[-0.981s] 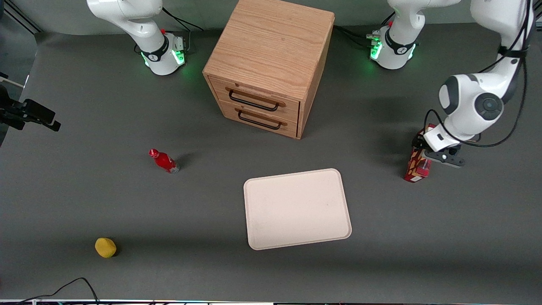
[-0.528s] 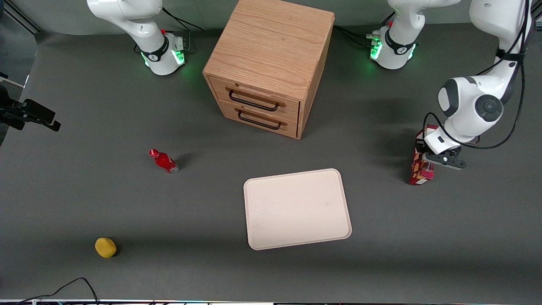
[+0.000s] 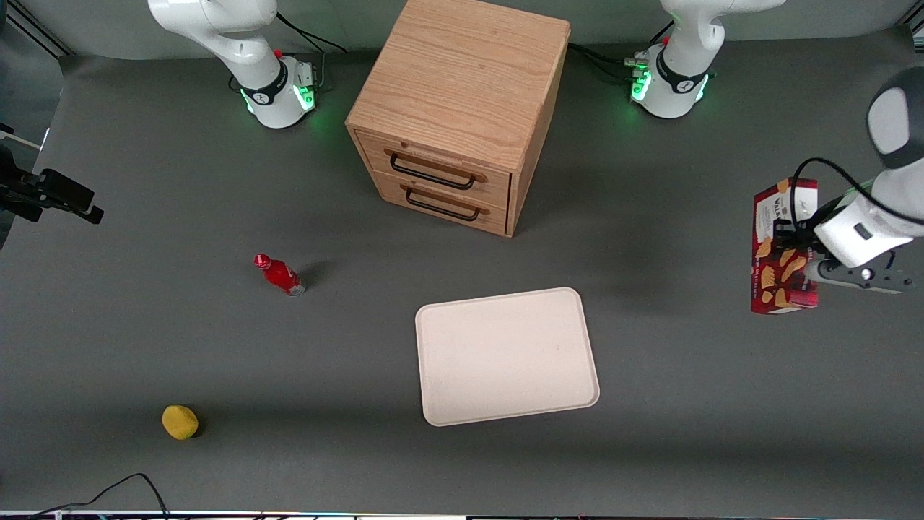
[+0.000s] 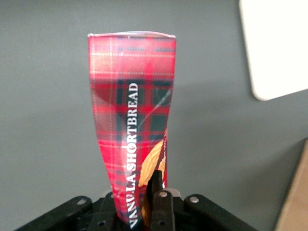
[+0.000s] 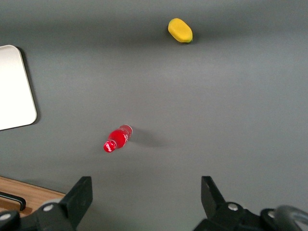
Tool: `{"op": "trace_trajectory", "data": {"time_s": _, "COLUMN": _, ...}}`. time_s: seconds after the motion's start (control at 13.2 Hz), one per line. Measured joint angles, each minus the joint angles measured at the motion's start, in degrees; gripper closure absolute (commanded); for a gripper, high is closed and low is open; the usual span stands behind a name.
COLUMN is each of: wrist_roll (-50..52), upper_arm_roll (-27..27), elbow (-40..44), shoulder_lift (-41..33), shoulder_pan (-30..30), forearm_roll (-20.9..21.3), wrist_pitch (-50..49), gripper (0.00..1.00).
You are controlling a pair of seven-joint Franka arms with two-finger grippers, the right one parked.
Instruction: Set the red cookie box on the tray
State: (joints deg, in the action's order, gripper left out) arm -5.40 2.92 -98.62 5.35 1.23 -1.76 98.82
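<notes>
Scanning the front view from its left edge: a yellow lemon-like fruit (image 3: 180, 422) low down, a small red bottle (image 3: 280, 275) above it, then the two-drawer wooden cabinet (image 3: 458, 113) at top centre, none of it in my lane. Centre frame, just below middle, lies the tray (image 3: 507, 355), flat and bare, its long side running across the picture. At the right edge I've got the red cookie box (image 3: 785, 247) up off the table, long axis roughly vertical in the frame, my left gripper (image 3: 808, 261) clamped across its middle; the wrist view shows the fingers (image 4: 155, 188) pinching the shortbread carton (image 4: 133, 125) hard enough to crease it. So the tray sits toward frame-left and slightly lower than the box, well apart. I reckon that's one sideways carry, then a descent.
</notes>
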Motion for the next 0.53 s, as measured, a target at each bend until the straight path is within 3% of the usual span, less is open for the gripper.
{"op": "trace_trajectory", "data": {"time_s": 0.3, "wrist_roll": 24.09, "upper_arm_roll": 14.40, "elbow": 7.05, "shoulder_lift": 7.28, "shoulder_pan": -0.65, "forearm_roll": 0.25, "wrist_pitch": 2.06, "gripper": 1.00}}
{"op": "trace_trajectory", "data": {"time_s": 0.53, "wrist_roll": 36.04, "upper_arm_roll": 20.43, "elbow": 7.60, "shoulder_lift": 19.45, "shoulder_pan": -3.42, "forearm_roll": 5.74, "wrist_pitch": 17.45, "gripper": 1.00}}
